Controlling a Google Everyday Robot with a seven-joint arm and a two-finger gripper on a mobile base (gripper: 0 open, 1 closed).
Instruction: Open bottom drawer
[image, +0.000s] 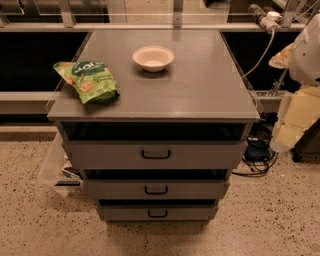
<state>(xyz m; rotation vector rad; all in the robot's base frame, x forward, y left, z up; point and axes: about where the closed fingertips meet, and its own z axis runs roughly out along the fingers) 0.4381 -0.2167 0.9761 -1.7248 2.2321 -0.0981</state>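
The bottom drawer is the lowest and narrowest of three grey drawer fronts in the cabinet, with a small black loop handle at its middle. A dark gap runs above its front. The mid-sized drawer and the widest top drawer sit above it. My gripper shows as a blurred pale yellowish shape at the right edge, under a white arm part. It is well to the right of the cabinet and far above the bottom drawer, touching nothing.
A green snack bag and a white bowl lie on the cabinet top. Cables and a dark device lie on the speckled floor at the right. A clear plastic bin stands at the cabinet's left.
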